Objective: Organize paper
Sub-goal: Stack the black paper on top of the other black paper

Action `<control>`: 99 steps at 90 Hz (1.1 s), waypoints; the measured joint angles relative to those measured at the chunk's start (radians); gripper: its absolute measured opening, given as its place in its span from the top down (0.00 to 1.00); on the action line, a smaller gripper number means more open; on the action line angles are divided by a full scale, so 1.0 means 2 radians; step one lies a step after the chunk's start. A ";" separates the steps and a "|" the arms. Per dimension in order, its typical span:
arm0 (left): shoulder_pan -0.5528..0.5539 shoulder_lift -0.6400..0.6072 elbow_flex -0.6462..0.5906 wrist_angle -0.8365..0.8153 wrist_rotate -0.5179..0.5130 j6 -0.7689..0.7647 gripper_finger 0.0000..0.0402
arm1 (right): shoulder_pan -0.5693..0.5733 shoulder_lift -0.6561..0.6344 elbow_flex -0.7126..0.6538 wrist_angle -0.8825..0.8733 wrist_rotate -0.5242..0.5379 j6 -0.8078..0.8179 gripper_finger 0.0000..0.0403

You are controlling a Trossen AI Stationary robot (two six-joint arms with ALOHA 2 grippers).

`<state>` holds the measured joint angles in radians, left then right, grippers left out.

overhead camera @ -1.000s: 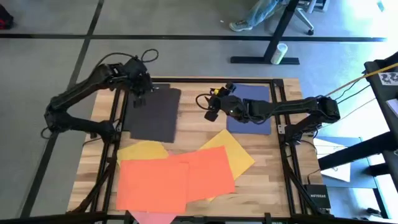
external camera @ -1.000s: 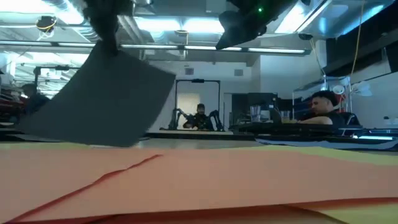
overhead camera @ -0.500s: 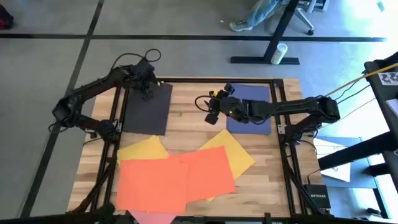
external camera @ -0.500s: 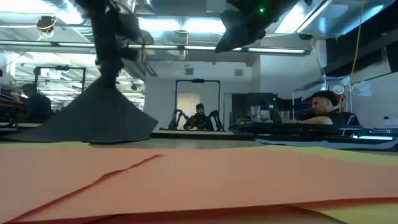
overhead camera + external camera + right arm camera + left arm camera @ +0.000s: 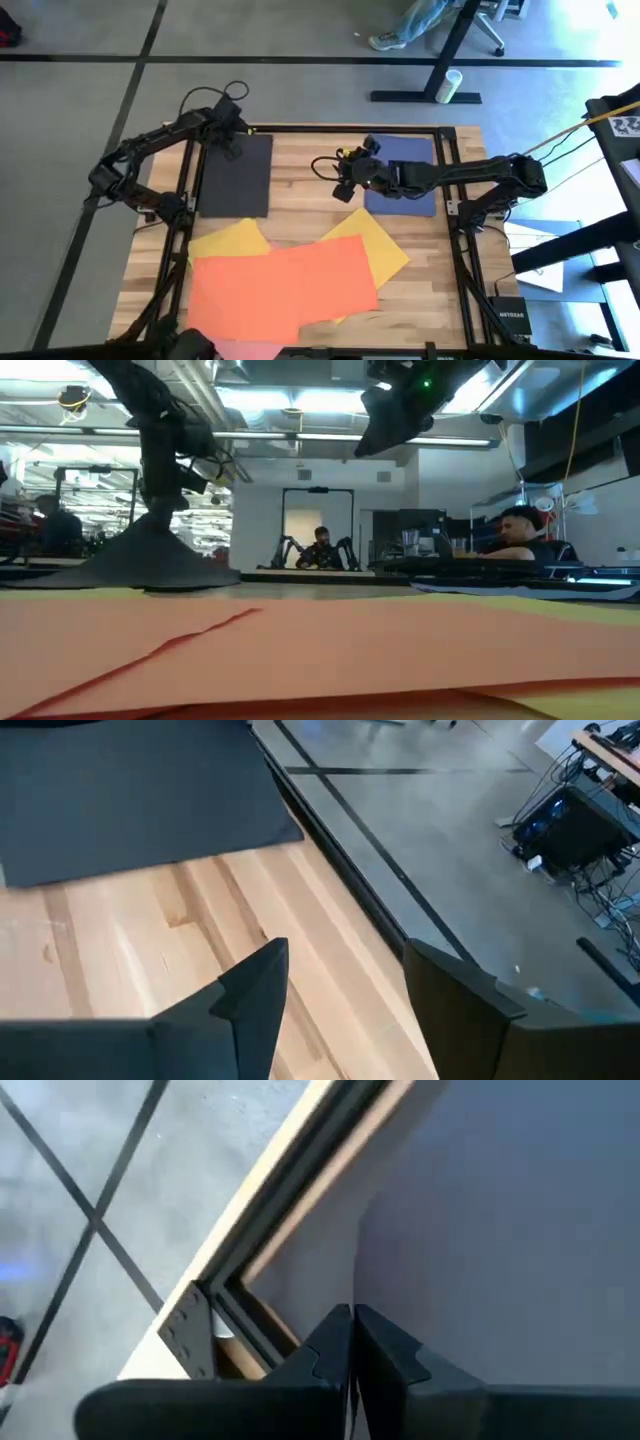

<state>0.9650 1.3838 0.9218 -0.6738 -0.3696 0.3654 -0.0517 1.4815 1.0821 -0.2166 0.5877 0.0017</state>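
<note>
Left hand (image 5: 233, 146) pinching black sheet (image 5: 236, 178) probably at its far edge, right hand (image 5: 345, 186) open above bare wood.

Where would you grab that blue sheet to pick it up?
Probably at an edge or corner, coming in low from the side: the blue sheet lies flat on the table, too wide and thin to pinch mid-sheet. The right gripper hovers nearby, open.

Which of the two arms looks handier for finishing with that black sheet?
The left. Its gripper is shut on the black sheet's far edge, while the right gripper hangs open over bare wood mid-table.
</note>
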 joint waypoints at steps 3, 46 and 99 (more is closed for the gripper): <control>0.001 0.000 0.000 0.007 0.013 0.008 0.98 | 0.000 0.000 0.000 0.000 -0.008 0.000 0.53; 0.007 -0.003 0.000 -0.012 0.020 -0.052 0.56 | 0.000 0.000 0.000 -0.035 -0.029 0.031 0.53; -0.134 -0.084 -0.074 0.054 0.273 -0.181 0.52 | 0.074 0.000 -0.107 -0.121 -0.027 0.235 0.53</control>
<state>0.6962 1.2153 0.7737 -0.5656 0.1765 0.0043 0.0971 1.4818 0.8682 -0.4590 0.5341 0.4719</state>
